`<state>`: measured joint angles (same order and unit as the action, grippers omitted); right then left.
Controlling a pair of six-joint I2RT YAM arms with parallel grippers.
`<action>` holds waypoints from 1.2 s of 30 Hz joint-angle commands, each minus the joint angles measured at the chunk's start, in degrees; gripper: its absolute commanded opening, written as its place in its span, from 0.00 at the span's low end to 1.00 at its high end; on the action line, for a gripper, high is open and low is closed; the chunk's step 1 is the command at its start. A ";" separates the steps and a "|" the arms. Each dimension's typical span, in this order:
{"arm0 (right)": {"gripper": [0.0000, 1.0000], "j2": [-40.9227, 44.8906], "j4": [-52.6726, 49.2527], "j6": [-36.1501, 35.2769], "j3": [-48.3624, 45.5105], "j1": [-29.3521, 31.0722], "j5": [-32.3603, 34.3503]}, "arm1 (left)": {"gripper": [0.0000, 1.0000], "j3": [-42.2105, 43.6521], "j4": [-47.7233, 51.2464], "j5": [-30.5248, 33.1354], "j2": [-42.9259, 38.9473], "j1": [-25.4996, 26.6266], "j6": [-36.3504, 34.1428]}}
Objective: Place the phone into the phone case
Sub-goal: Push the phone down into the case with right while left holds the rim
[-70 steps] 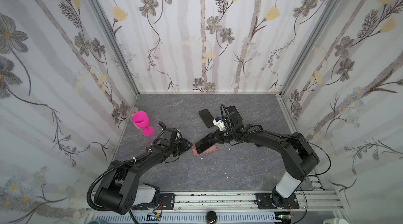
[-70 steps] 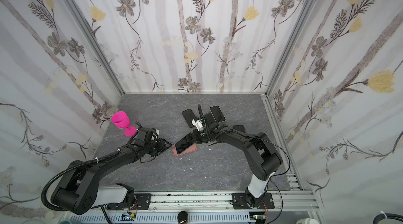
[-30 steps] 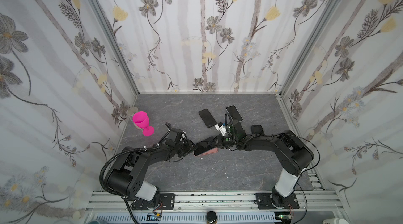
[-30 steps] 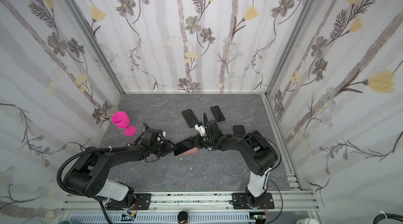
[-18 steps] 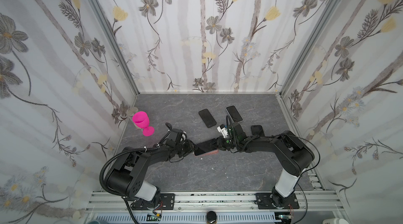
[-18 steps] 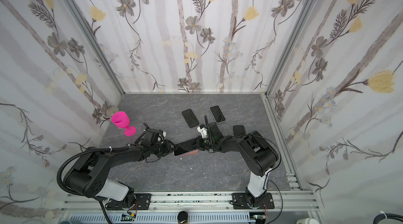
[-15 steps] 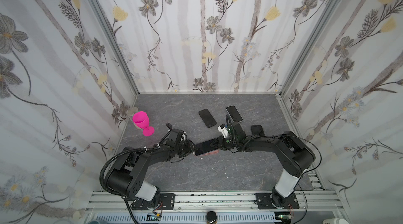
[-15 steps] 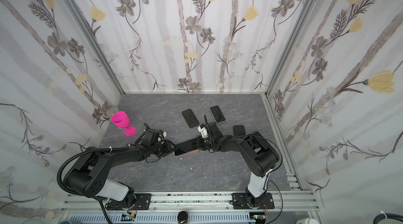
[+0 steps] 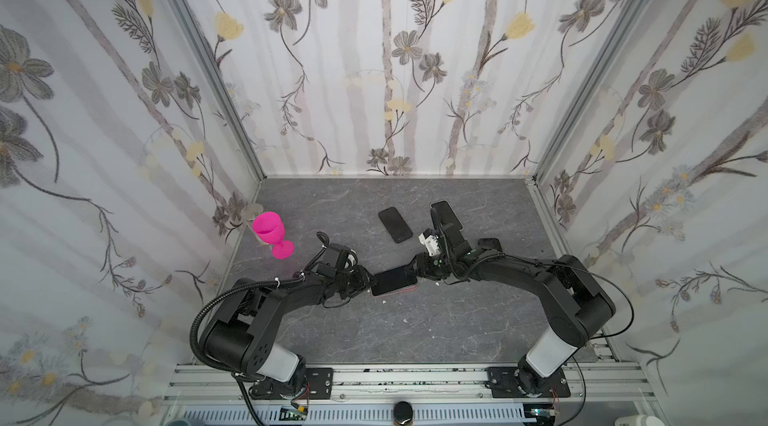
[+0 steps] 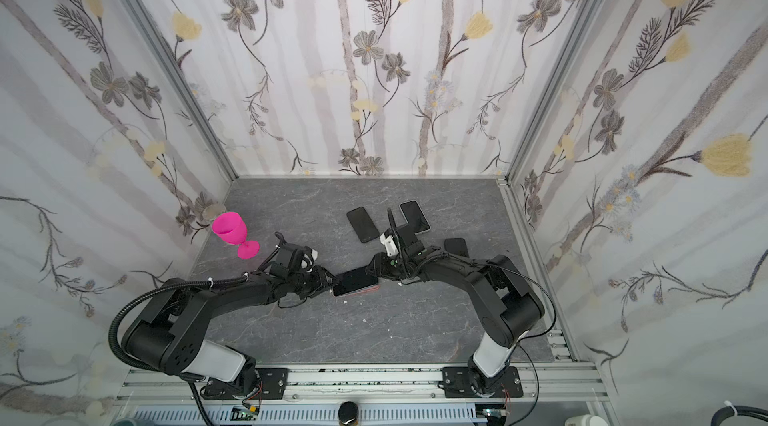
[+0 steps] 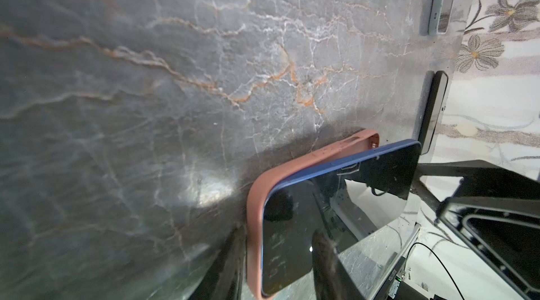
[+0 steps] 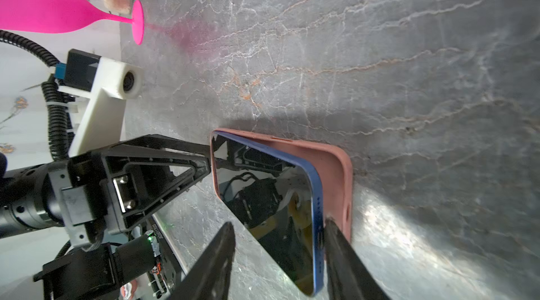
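Note:
The phone (image 9: 392, 278) (image 10: 355, 278), black screen with a blue rim, lies slanted in the salmon phone case (image 9: 400, 291) (image 10: 366, 290) mid-table. Its left end sits inside the case; its right end stands proud of the case wall (image 12: 333, 172). My left gripper (image 9: 368, 281) (image 10: 331, 282) (image 11: 277, 231) is closing on the case's left end, one finger under the case and one over the screen (image 11: 336, 196). My right gripper (image 9: 415, 272) (image 10: 374, 268) (image 12: 279, 222) is open around the phone's (image 12: 263, 196) raised end, with one finger against the blue rim and the other well off the screen.
A pink goblet (image 9: 272, 233) (image 10: 230, 231) stands by the left wall. Two more dark phones (image 9: 395, 224) (image 9: 444, 212) lie behind the grippers, and a small dark pad (image 9: 490, 243) sits to the right. Floral walls close in three sides.
My right gripper brought the phone down onto the case, then opened and let go of its end. The phone now lies flatter. My left gripper is still closing and has moved a little sideways and down.

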<state>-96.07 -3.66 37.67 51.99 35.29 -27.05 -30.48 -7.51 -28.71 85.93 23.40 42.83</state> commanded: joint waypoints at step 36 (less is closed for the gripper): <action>0.16 -5.34 -4.12 -6.20 -0.83 0.89 -1.51 | 0.14 0.16 3.94 -1.01 2.64 1.23 -4.16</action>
<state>-100.49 -7.07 32.29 51.11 35.38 -27.88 -30.55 -5.58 -29.78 87.55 23.77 39.22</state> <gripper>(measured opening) 0.160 0.147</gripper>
